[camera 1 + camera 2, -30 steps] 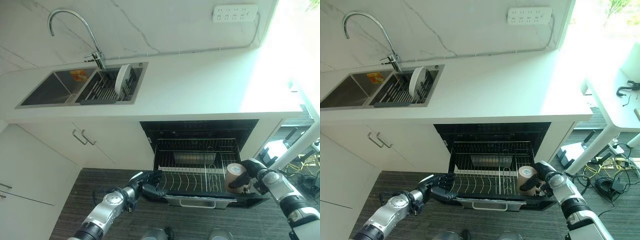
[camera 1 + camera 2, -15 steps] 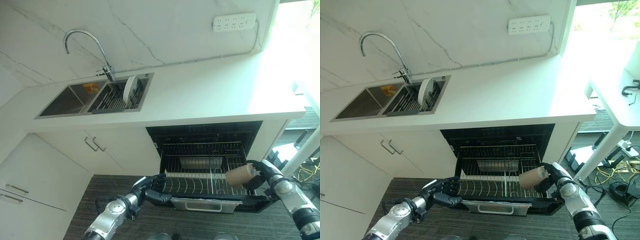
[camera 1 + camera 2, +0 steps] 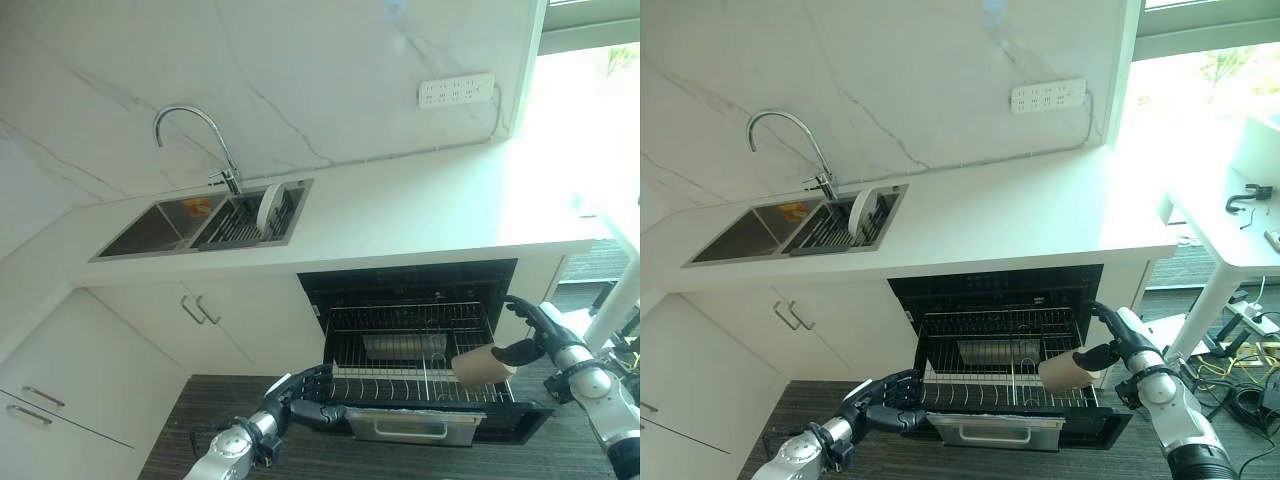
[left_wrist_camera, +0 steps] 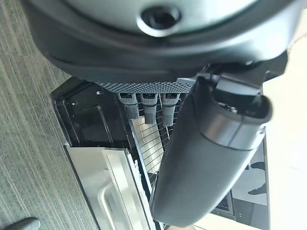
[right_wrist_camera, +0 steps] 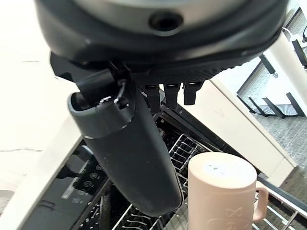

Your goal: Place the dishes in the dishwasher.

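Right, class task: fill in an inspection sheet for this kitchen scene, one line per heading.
Surface: white countertop with a sink at its left end.
Job's things: beige mug over the pulled-out dishwasher rack; white plate upright in the sink's drying rack.
Clutter: nothing seen.
Hands: left hand low by the dishwasher door, fingers relaxed; right hand open beside the mug.
Cables: bundle on the floor at far right.
Surroundings: tap, wall socket strip.

A home kitchen — white counter (image 3: 430, 205) with a steel sink (image 3: 160, 226) and curved tap (image 3: 190, 125), marble-look wall, cupboards (image 3: 130, 340) below, and an open dishwasher (image 3: 1010, 350) with wire racks.
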Robot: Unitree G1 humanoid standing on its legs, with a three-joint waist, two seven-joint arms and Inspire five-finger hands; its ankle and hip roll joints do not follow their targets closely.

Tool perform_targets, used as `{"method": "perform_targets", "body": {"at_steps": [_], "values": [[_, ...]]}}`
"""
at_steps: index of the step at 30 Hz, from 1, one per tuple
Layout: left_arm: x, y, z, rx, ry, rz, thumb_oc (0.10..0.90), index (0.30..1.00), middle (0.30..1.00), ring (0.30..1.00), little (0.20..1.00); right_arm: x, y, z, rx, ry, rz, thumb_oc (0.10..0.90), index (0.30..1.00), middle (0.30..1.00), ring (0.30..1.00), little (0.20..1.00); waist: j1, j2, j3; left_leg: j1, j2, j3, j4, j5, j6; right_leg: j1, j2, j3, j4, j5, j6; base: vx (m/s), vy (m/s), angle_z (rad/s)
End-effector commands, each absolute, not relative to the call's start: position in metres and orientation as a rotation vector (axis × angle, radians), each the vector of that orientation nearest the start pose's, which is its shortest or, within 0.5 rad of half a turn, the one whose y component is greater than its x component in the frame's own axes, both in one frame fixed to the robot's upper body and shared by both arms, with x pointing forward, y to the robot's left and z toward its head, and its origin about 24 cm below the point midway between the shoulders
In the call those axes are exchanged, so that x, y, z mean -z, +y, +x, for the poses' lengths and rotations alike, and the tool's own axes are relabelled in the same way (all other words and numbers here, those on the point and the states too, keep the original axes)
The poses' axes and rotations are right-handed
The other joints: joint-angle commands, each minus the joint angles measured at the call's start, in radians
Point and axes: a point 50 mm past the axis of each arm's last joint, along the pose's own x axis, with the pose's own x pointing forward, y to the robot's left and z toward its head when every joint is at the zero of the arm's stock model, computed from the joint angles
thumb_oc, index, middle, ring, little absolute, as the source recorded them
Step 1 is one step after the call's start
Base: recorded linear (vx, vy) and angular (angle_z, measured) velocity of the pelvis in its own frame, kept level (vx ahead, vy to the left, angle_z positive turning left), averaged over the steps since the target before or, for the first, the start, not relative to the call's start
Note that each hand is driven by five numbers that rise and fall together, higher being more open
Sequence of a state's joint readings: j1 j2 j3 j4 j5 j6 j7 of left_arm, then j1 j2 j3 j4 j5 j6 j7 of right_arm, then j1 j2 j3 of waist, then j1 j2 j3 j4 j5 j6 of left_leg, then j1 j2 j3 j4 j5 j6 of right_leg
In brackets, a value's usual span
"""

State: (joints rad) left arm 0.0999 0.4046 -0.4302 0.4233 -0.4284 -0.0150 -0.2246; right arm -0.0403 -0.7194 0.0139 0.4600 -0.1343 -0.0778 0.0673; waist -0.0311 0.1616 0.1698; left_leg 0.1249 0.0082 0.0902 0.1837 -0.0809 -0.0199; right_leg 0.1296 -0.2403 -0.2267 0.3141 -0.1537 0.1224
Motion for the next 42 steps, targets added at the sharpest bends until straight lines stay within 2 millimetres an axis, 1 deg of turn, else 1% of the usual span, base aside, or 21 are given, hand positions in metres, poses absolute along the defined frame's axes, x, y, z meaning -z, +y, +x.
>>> {"method": "perform_targets", "body": {"at_steps": [1, 4, 10, 11, 15, 16, 17, 18, 19, 20, 22, 23, 25, 28, 29, 31, 32, 35, 38, 42], "values": [[0.064, 0.157, 0.183, 0.427, 0.475, -0.075, 0.800, 0.900, 0.900, 0.900, 0.900, -0.115, -0.326, 0.267, 0.197, -0.116, -0.762, 0.800, 0.900, 0.900, 0.900, 0.900, -0.003, -0.022, -0.056, -0.043, 0.059, 0.101, 0.116, -0.124, -0.063, -0.047, 0.016, -0.091, -0.014, -0.049, -0.006, -0.05, 0.102, 0.04], [0.058, 0.157, 0.185, 0.388, 0.403, -0.092, 0.800, 0.900, 0.900, 0.900, 0.900, -0.120, -0.324, 0.258, 0.223, -0.173, -0.698, 0.800, 0.900, 0.900, 0.900, 0.900, -0.012, -0.022, -0.064, -0.036, 0.057, 0.106, 0.116, -0.131, -0.066, -0.036, 0.018, -0.091, -0.014, -0.060, -0.008, -0.04, 0.063, 0.01], [0.038, 0.163, 0.187, 0.300, 0.248, -0.121, 0.800, 0.900, 0.900, 0.900, 0.900, -0.111, -0.314, 0.233, 0.249, -0.197, -0.570, 0.800, 0.900, 0.900, 0.900, 0.900, -0.023, -0.039, -0.089, -0.022, 0.062, 0.114, 0.116, -0.127, -0.064, -0.016, 0.027, -0.090, -0.014, -0.064, -0.024, -0.03, 0.010, 0.00], [0.028, 0.171, 0.184, 0.245, 0.191, -0.128, 0.800, 0.900, 0.900, 0.900, 0.900, -0.112, -0.312, 0.218, 0.263, -0.211, -0.527, 0.800, 0.900, 0.900, 0.900, 0.900, -0.026, -0.049, -0.098, -0.011, 0.067, 0.114, 0.116, -0.125, -0.062, -0.004, 0.032, -0.086, -0.014, -0.066, -0.032, -0.04, -0.021, 0.00], [0.001, 0.186, 0.182, 0.158, 0.103, -0.144, 0.800, 0.900, 0.900, 0.900, 0.900, -0.124, -0.308, 0.194, 0.297, -0.249, -0.481, 0.800, 0.900, 0.900, 0.900, 0.900, -0.027, -0.071, -0.105, -0.003, 0.078, 0.111, 0.116, -0.124, -0.061, 0.003, 0.043, -0.075, -0.014, -0.067, -0.039, -0.08, -0.053, -0.04], [-0.029, 0.201, 0.181, 0.090, 0.010, -0.141, 0.800, 0.900, 0.900, 0.900, 0.900, -0.138, -0.310, 0.176, 0.331, -0.295, -0.479, 0.800, 0.900, 0.900, 0.900, 0.900, -0.023, -0.084, -0.095, -0.004, 0.088, 0.098, 0.116, -0.123, -0.059, 0.001, 0.050, -0.071, -0.014, -0.064, -0.045, -0.13, -0.076, -0.02], [-0.033, 0.203, 0.180, 0.085, -0.002, -0.138, 0.800, 0.900, 0.900, 0.900, 0.900, -0.140, -0.310, 0.174, 0.335, -0.301, -0.477, 0.800, 0.900, 0.900, 0.900, 0.900, -0.023, -0.087, -0.094, -0.005, 0.089, 0.095, 0.116, -0.123, -0.058, 0.000, 0.050, -0.071, -0.014, -0.064, -0.045, -0.18, -0.079, -0.01], [-0.049, 0.209, 0.179, 0.059, -0.051, -0.133, 0.800, 0.900, 0.900, 0.900, 0.900, -0.151, -0.314, 0.162, 0.365, -0.329, -0.459, 0.800, 0.900, 0.900, 0.900, 0.900, -0.023, -0.093, -0.086, -0.012, 0.093, 0.082, 0.116, -0.124, -0.056, -0.003, 0.051, -0.072, -0.014, -0.066, -0.046, -0.16, -0.036, -0.02], [-0.058, 0.212, 0.180, 0.047, -0.082, -0.130, 0.800, 0.900, 0.900, 0.900, 0.900, -0.159, -0.316, 0.157, 0.393, -0.354, -0.461, 0.800, 0.900, 0.900, 0.900, 0.900, -0.020, -0.095, -0.083, -0.024, 0.096, 0.072, 0.116, -0.121, -0.054, -0.011, 0.053, -0.074, -0.014, -0.066, -0.047, -0.19, -0.042, 0.06], [-0.064, 0.215, 0.181, 0.041, -0.100, -0.127, 0.800, 0.900, 0.900, 0.900, 0.900, -0.163, -0.319, 0.156, 0.410, -0.368, -0.464, 0.800, 0.900, 0.900, 0.900, 0.900, -0.018, -0.095, -0.081, -0.035, 0.098, 0.064, 0.116, -0.119, -0.053, -0.019, 0.055, -0.075, -0.014, -0.065, -0.047, -0.21, -0.038, 0.12], [-0.078, 0.221, 0.189, 0.015, -0.166, -0.106, 0.800, 0.900, 0.900, 0.900, 0.900, -0.178, -0.326, 0.158, 0.463, -0.423, -0.459, 0.800, 0.900, 0.900, 0.900, 0.900, -0.004, -0.095, -0.069, -0.063, 0.105, 0.040, 0.116, -0.110, -0.055, -0.037, 0.061, -0.083, -0.014, -0.067, -0.045, -0.20, -0.045, 0.18], [-0.080, 0.223, 0.191, 0.011, -0.180, -0.103, 0.800, 0.900, 0.900, 0.900, 0.900, -0.180, -0.327, 0.159, 0.474, -0.435, -0.452, 0.800, 0.900, 0.900, 0.900, 0.900, 0.000, -0.094, -0.068, -0.072, 0.107, 0.035, 0.116, -0.107, -0.055, -0.042, 0.062, -0.089, -0.014, -0.067, -0.045, -0.20, -0.054, 0.11], [-0.091, 0.236, 0.197, -0.018, -0.252, -0.087, 0.800, 0.900, 0.900, 0.900, 0.900, -0.184, -0.328, 0.166, 0.512, -0.492, -0.434, 0.800, 0.900, 0.900, 0.900, 0.900, 0.020, -0.088, -0.060, -0.102, 0.117, 0.023, 0.116, -0.100, -0.059, -0.060, 0.068, -0.110, -0.014, -0.074, -0.040, -0.23, -0.062, 0.04], [-0.099, 0.247, 0.197, -0.044, -0.307, -0.083, 0.800, 0.900, 0.900, 0.900, 0.900, -0.185, -0.320, 0.176, 0.514, -0.536, -0.433, 0.800, 0.900, 0.900, 0.900, 0.900, 0.032, -0.084, -0.061, -0.122, 0.115, 0.019, 0.116, -0.107, -0.062, -0.077, 0.080, -0.107, -0.014, -0.085, -0.038, -0.17, -0.033, -0.03], [-0.105, 0.253, 0.198, -0.056, -0.335, -0.081, 0.800, 0.900, 0.900, 0.900, 0.900, -0.186, -0.313, 0.184, 0.505, -0.559, -0.419, 0.800, 0.900, 0.900, 0.900, 0.900, 0.037, -0.083, -0.067, -0.137, 0.114, 0.015, 0.116, -0.113, -0.064, -0.089, 0.088, -0.095, -0.014, -0.090, -0.037, -0.13, -0.020, 0.03], [-0.108, 0.256, 0.200, -0.064, -0.350, -0.079, 0.800, 0.900, 0.900, 0.900, 0.900, -0.188, -0.310, 0.189, 0.503, -0.575, -0.421, 0.800, 0.900, 0.900, 0.900, 0.900, 0.040, -0.082, -0.070, -0.145, 0.113, 0.013, 0.116, -0.115, -0.065, -0.095, 0.092, -0.088, -0.014, -0.093, -0.036, -0.12, -0.018, 0.00], [-0.114, 0.261, 0.203, -0.073, -0.383, -0.063, 0.800, 0.900, 0.900, 0.900, 0.900, -0.193, -0.308, 0.197, 0.504, -0.595, -0.424, 0.800, 0.900, 0.900, 0.900, 0.900, 0.045, -0.083, -0.072, -0.155, 0.114, 0.012, 0.116, -0.120, -0.064, -0.103, 0.094, -0.081, -0.014, -0.097, -0.035, -0.14, -0.032, 0.01], [-0.124, 0.266, 0.207, -0.084, -0.425, -0.047, 0.800, 0.900, 0.900, 0.900, 0.900, -0.195, -0.304, 0.207, 0.503, -0.612, -0.403, 0.800, 0.900, 0.900, 0.900, 0.900, 0.054, -0.089, -0.073, -0.169, 0.121, 0.015, 0.116, -0.124, -0.065, -0.112, 0.092, -0.082, -0.014, -0.100, -0.032, -0.11, -0.040, 0.01], [-0.133, 0.269, 0.212, -0.107, -0.459, -0.045, 0.800, 0.900, 0.900, 0.900, 0.900, -0.197, -0.298, 0.215, 0.499, -0.623, -0.395, 0.800, 0.900, 0.900, 0.900, 0.900, 0.061, -0.098, -0.073, -0.178, 0.128, 0.017, 0.116, -0.126, -0.067, -0.118, 0.092, -0.085, -0.014, -0.102, -0.031, -0.10, -0.053, 0.04], [-0.141, 0.273, 0.214, -0.150, -0.481, -0.065, 0.800, 0.900, 0.900, 0.900, 0.900, -0.198, -0.293, 0.218, 0.496, -0.634, -0.391, 0.800, 0.900, 0.900, 0.900, 0.900, 0.069, -0.112, -0.078, -0.192, 0.138, 0.017, 0.116, -0.125, -0.072, -0.129, 0.094, -0.087, -0.014, -0.105, -0.032, -0.08, -0.067, 0.08]]}}
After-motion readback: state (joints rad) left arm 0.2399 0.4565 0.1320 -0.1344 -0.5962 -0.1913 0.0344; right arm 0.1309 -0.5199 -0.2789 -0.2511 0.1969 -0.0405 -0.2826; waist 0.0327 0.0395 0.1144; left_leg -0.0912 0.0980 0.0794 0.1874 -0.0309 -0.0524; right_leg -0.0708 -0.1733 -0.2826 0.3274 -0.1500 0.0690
